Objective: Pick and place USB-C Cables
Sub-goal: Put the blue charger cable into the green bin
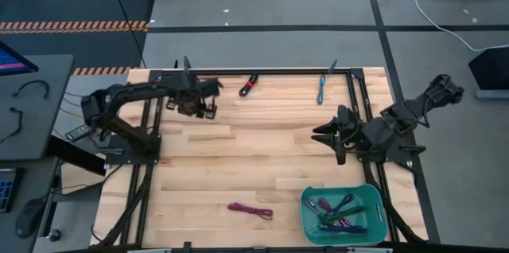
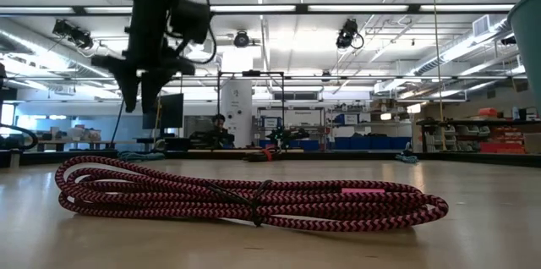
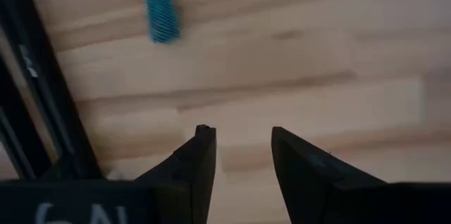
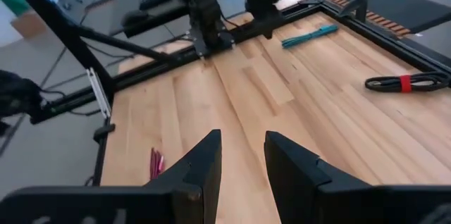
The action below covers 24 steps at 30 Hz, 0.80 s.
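Observation:
My left gripper (image 1: 196,107) (image 3: 239,136) hovers open over the table's far-left part, and a teal cable bundle (image 3: 158,5) (image 4: 310,36) lies on the wood just ahead of its fingers. My right gripper (image 1: 320,134) (image 4: 243,139) is open above the table's right-middle, touching nothing. A red-black bundle (image 1: 249,85) (image 4: 405,82) and a blue-teal bundle (image 1: 321,88) lie near the far edge. A magenta-black bundle (image 1: 250,211) (image 2: 254,193) lies near the near edge. Several more bundles lie in the teal bin (image 1: 374,205).
A black frame rail (image 1: 262,71) runs along the far edge, with side rails (image 1: 358,102) by each arm's base. The teal bin stands at the near-right corner. Bare wood (image 1: 254,149) lies between the arms. A desk with black wires (image 1: 24,94) stands off the table's left.

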### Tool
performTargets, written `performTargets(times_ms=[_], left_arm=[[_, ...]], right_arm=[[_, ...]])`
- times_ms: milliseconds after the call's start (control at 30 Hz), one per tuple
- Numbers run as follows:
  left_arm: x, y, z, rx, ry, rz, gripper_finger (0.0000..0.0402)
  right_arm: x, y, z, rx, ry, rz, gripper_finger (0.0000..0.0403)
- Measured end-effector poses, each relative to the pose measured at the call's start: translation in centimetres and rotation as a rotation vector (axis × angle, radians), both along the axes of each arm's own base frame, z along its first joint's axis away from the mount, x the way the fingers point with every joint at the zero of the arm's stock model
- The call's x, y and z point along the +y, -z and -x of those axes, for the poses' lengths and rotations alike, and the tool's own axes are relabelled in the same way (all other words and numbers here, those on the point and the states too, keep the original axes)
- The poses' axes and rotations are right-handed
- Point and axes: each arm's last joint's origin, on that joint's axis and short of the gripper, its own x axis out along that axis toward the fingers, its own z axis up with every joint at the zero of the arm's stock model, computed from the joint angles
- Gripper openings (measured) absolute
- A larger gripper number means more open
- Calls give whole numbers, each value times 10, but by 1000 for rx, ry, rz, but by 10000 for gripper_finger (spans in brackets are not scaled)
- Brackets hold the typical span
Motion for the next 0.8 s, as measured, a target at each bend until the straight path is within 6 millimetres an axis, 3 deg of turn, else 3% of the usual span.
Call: performTargets(times_ms=[200, 367, 533, 800], left_arm=[[51, 18, 30, -41, -79, -46, 147], [83, 27, 48, -116, -141, -139, 155], [100, 46, 63, -155, -139, -158, 173], [106, 77, 72, -138, -141, -185, 184]], right_arm=[[-2, -2, -2, -25, 37, -49, 114], [-12, -3, -4, -59, 193, -23, 114], [-31, -6, -9, -106, 386, 8, 114], [-55, -10, -16, -164, 531, -43, 114]])
